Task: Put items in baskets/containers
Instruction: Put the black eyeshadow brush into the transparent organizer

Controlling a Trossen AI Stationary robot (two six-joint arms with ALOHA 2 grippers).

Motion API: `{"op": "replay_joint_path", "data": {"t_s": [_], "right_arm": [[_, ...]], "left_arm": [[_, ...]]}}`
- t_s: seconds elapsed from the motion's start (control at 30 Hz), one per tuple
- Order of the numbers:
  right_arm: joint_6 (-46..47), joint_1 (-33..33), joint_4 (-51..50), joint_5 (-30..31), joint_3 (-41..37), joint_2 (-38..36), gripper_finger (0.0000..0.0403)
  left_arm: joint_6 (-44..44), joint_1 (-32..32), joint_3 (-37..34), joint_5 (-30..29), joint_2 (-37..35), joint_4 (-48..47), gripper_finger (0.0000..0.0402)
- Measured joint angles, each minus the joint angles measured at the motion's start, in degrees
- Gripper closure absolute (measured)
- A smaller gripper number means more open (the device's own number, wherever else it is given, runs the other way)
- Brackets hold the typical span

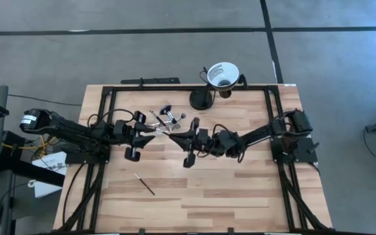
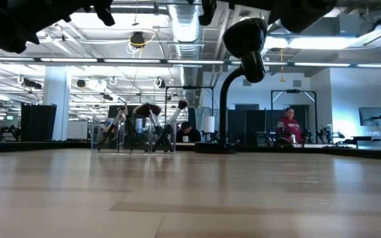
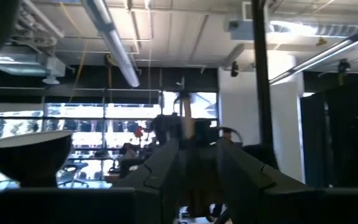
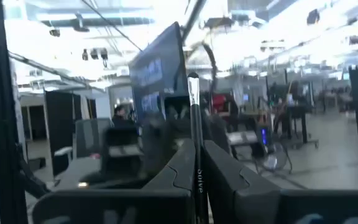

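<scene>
Meeting above the middle of the desk (image 1: 240, 196), toward its far edge, are both end effectors. The right end effector (image 4: 199, 163) is clenched on a thin makeup brush (image 4: 194, 124), which stands upright between its fingers. The left end effector (image 3: 194, 163) is partly open. The clear holder (image 2: 132, 135), with several brushes (image 2: 170, 122) leaning in it, stands near the far edge, beside a black desk lamp. One loose brush (image 1: 144, 184) lies nearer the front left corner.
</scene>
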Motion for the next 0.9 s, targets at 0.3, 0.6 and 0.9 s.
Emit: {"op": "replay_joint_path", "data": {"t_s": [0.3,0.6,0.9], "right_arm": [[2.11,-1.34,1.45,-2.4,0.84,2.88,0.0396],[2.08,-2.07,2.21,-2.45,8.38,10.95,0.0396],[-0.4,-2.29,5.86,-2.59,9.18,12.13,0.0395]], "left_arm": [[0.0,0.0,0.27,1.13,0.0,0.03,0.0296],[0.0,0.0,0.35,0.5,0.0,0.05,0.0296],[0.15,0.0,0.35,0.47,0.0,0.16,0.0296]]}}
